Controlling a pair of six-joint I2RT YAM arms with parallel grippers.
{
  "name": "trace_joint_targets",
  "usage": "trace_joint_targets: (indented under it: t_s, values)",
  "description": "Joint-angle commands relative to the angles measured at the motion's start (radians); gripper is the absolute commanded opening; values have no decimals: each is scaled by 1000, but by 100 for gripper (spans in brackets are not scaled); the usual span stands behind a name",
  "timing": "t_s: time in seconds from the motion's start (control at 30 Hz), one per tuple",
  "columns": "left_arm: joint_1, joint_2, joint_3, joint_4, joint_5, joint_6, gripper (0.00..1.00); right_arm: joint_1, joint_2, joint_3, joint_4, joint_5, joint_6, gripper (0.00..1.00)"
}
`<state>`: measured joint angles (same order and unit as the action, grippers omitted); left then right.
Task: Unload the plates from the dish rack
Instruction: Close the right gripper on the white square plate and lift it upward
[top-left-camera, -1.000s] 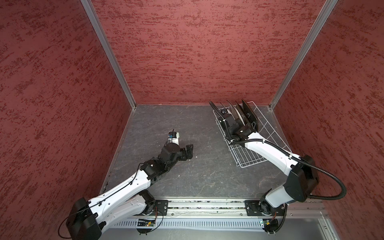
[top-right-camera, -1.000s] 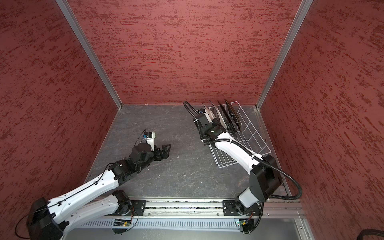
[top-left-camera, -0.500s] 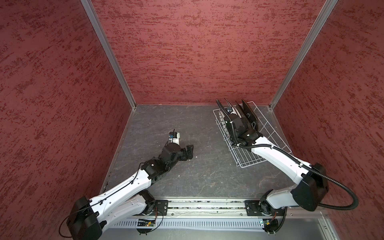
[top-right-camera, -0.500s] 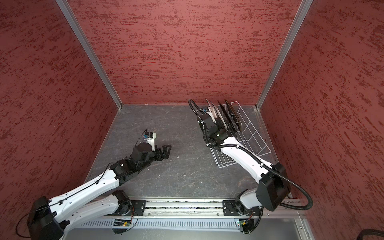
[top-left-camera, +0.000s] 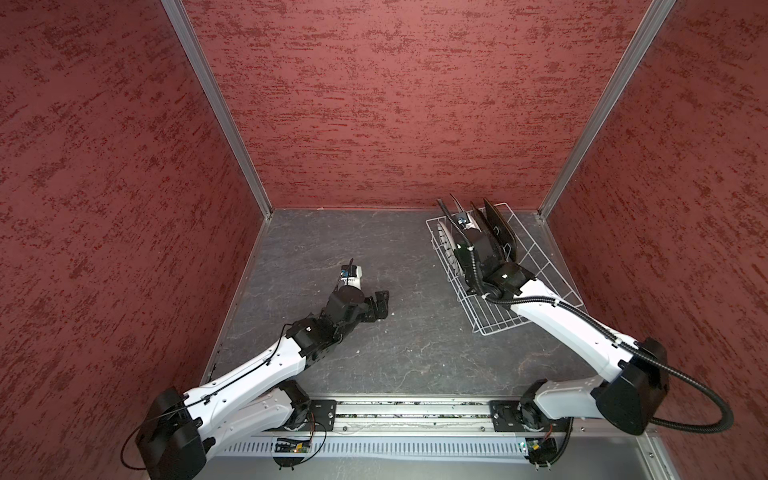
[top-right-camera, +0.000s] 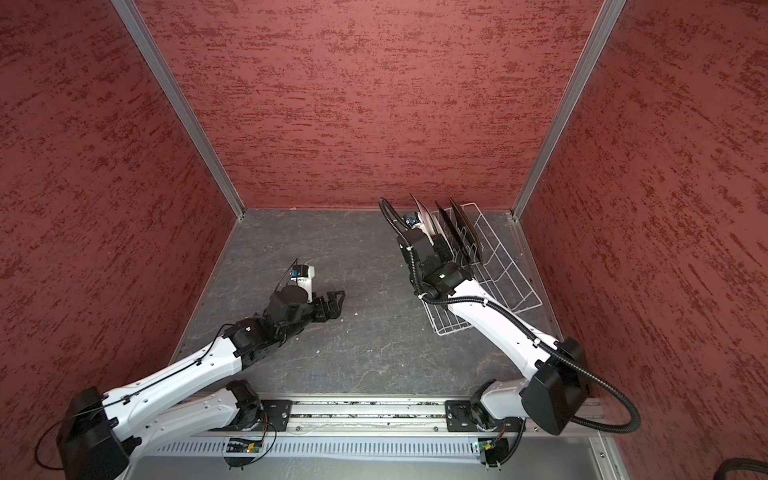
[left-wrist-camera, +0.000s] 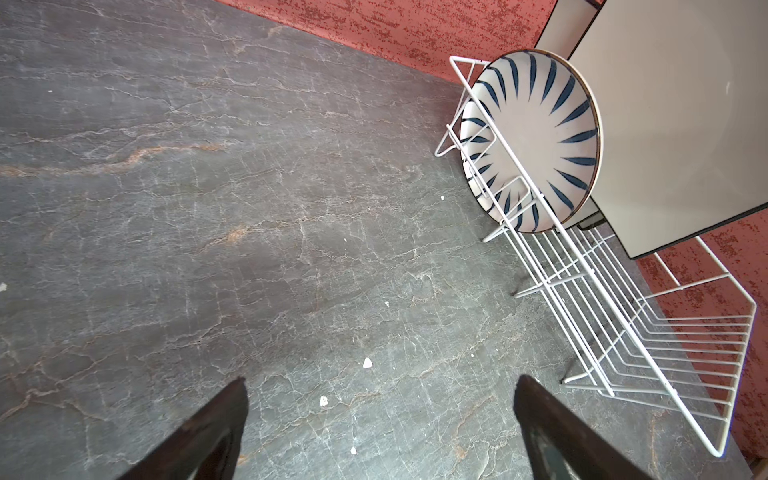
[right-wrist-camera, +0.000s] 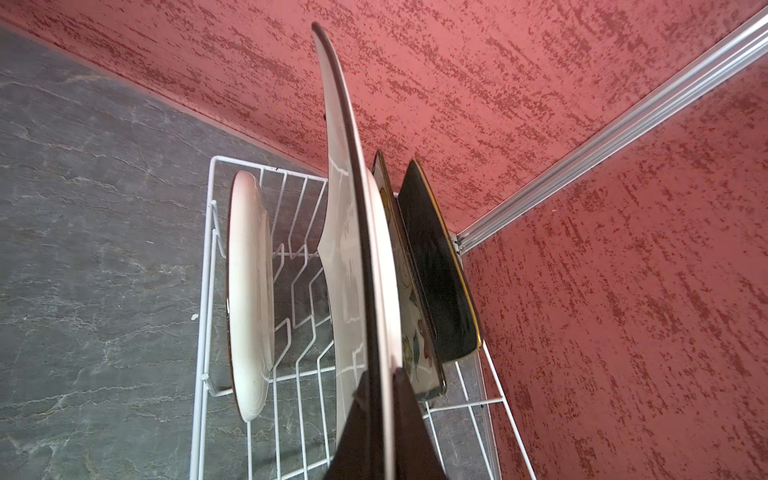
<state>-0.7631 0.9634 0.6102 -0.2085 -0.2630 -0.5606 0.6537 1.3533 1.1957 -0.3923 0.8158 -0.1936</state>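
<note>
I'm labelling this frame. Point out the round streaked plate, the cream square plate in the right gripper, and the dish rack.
round streaked plate (left-wrist-camera: 540, 137), left wrist view, centre of its face.
cream square plate (right-wrist-camera: 347, 257), right wrist view, glossy face beside dark rim.
dish rack (top-left-camera: 488, 320), in a top view, bare wires at near end.

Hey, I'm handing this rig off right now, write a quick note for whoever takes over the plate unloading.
Left gripper: open, empty, over the table.
Right gripper: shut on a cream square plate, held on edge above the dish rack.
In the rack: round streaked plate, floral plate, black plate.
Done: no plate set down yet.
Left: place the held plate, then unload the rest.
</note>
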Motion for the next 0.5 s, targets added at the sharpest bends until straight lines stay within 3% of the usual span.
trace_joint_targets:
  t_s: [0.0,0.47]
  values:
    - [-5,3,28,26,-1,10,100,12,-58,27,189,74,-34,0]
    - [-8,-1,4,79,-8,-6,99,68,-122,24,270,58,-104,0]
